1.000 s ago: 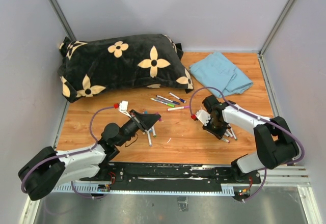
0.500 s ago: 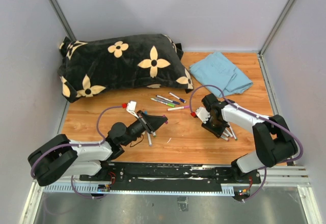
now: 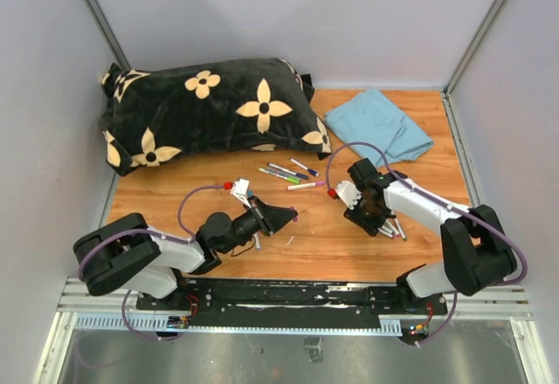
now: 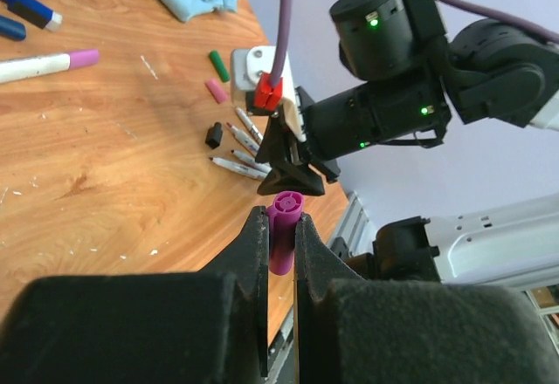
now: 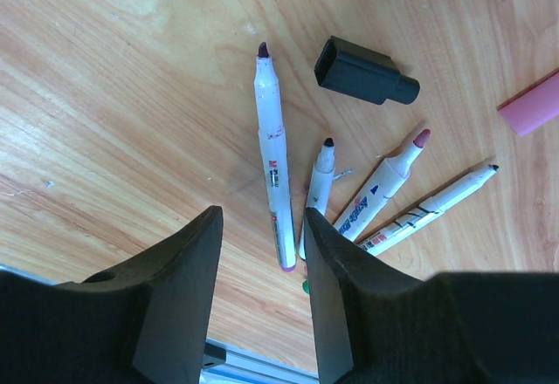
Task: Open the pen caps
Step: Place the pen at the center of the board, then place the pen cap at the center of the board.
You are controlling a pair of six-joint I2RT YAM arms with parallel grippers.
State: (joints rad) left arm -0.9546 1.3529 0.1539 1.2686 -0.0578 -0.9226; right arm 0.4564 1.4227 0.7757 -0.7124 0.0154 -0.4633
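My left gripper is shut on a purple pen cap, held above the table near the middle. My right gripper stands open just over several uncapped white pens that lie fanned on the wood, at the right in the top view. A loose black cap and a pink cap lie beside them. The left wrist view also shows a green cap. Several capped pens lie in the centre, one with a pink cap.
A black pillow with cream flowers fills the back left. A folded blue cloth lies at the back right. Another uncapped pen lies by the left arm. Grey walls close in the table on three sides.
The left arm has swung right with the purple cap still in its jaws. The right gripper has opened over the pens and barely shifted.
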